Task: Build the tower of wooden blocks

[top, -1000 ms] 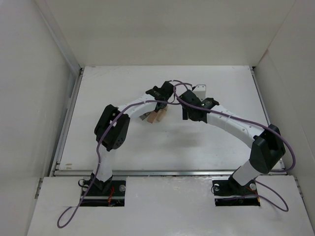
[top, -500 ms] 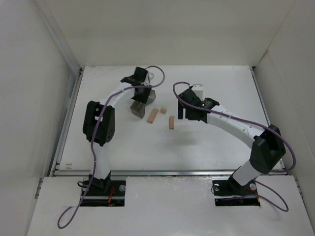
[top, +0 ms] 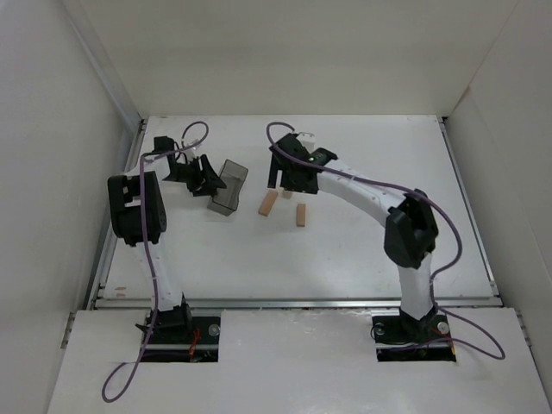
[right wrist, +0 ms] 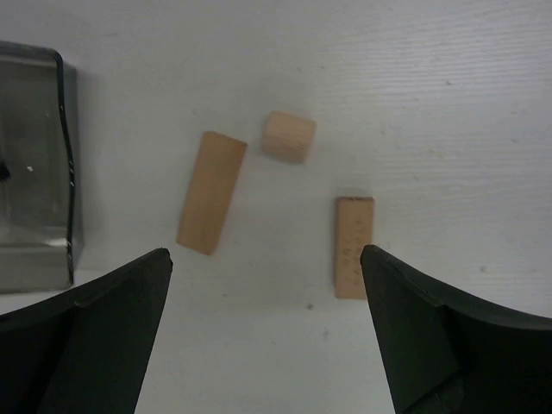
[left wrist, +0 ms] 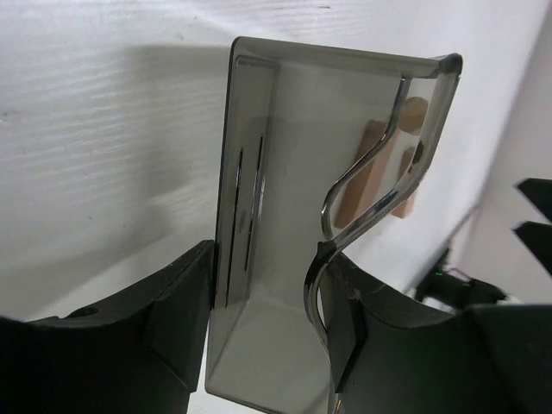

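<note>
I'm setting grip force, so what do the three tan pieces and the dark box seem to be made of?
The three tan pieces look like unfinished light wood: matte, pale, with small dark speckles on the short bar. The dark box looks like smoke-tinted translucent plastic with a glossy finish: the pieces show through its wall and its rim catches highlights. Glass cannot be ruled out.

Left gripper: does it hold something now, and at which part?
Yes. The left gripper holds the dark grey box, clamped across its two outer side walls about midway along its length. The right gripper holds nothing.
</note>
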